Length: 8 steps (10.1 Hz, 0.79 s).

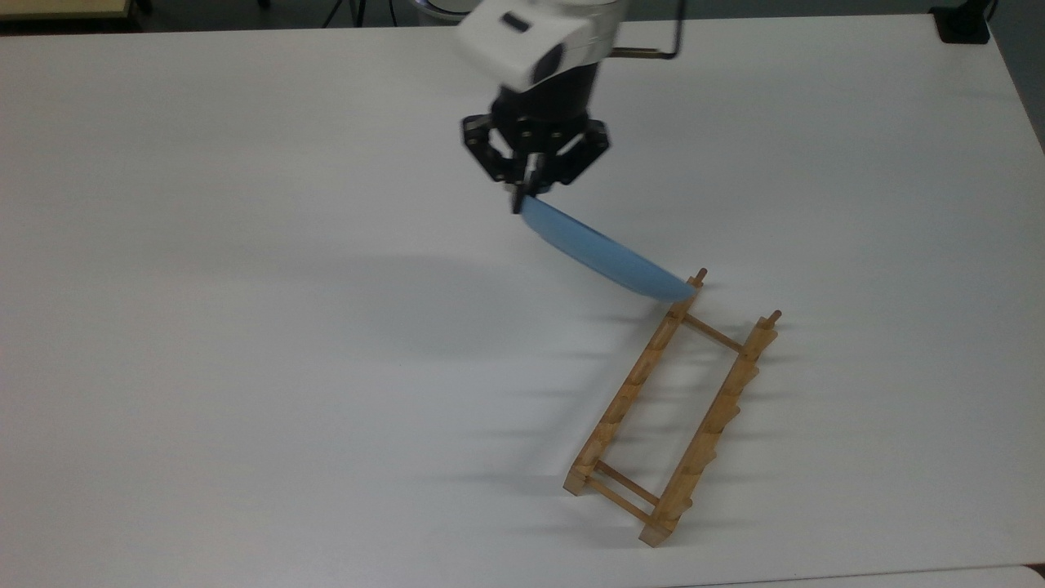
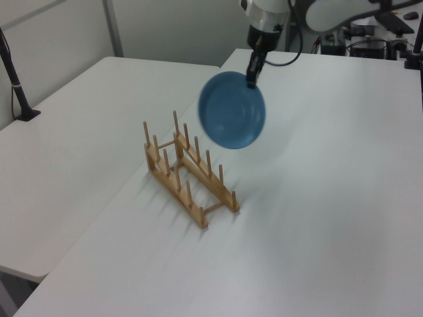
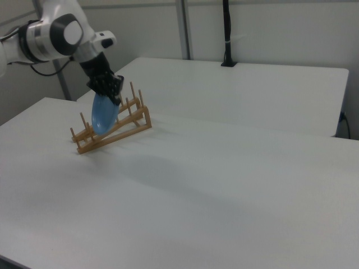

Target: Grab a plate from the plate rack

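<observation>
The light blue plate (image 1: 600, 251) (image 2: 232, 119) (image 3: 102, 114) hangs in the air, clear of the rack, held by its upper rim. My gripper (image 1: 522, 198) (image 2: 252, 77) (image 3: 114, 94) is shut on that rim, pointing down. The wooden plate rack (image 1: 673, 408) (image 2: 188, 173) (image 3: 112, 126) stands on the white table with no plate in it, its pegs upright. In the top view the plate sits up and to the left of the rack, its lower edge near the rack's far peg. In the left view the plate floats above and to the right of the rack.
The white table (image 1: 245, 327) spreads wide around the rack. A second white table (image 2: 66, 152) stands right against it. A black post (image 3: 226, 33) rises at the back in the right view, and a black block (image 1: 963, 24) lies at the top view's upper right corner.
</observation>
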### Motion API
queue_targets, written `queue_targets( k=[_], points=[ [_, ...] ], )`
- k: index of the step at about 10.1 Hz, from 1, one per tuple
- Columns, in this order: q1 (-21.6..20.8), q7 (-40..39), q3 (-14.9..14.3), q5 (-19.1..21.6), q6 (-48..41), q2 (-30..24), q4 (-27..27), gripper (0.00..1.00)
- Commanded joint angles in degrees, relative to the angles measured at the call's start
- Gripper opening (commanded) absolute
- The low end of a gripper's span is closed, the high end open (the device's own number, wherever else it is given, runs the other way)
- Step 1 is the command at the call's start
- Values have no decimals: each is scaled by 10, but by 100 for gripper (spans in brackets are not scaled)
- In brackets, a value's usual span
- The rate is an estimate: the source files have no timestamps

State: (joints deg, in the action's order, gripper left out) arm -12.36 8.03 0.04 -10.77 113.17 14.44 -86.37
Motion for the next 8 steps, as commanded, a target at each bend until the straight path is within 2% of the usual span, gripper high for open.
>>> queue_targets(
  k=[1, 2, 4, 7, 8],
  points=[
    [73, -239, 1, 79, -134, -7, -17, 0],
    [96, -314, 1, 80, -179, 5, -20, 0],
    [106, -416, 1, 74, -210, 50, -35, 0],
    [102, -458, 1, 66, -207, 127, -40, 0],
    [100, -490, 1, 59, -209, 142, -40, 12]
  ],
)
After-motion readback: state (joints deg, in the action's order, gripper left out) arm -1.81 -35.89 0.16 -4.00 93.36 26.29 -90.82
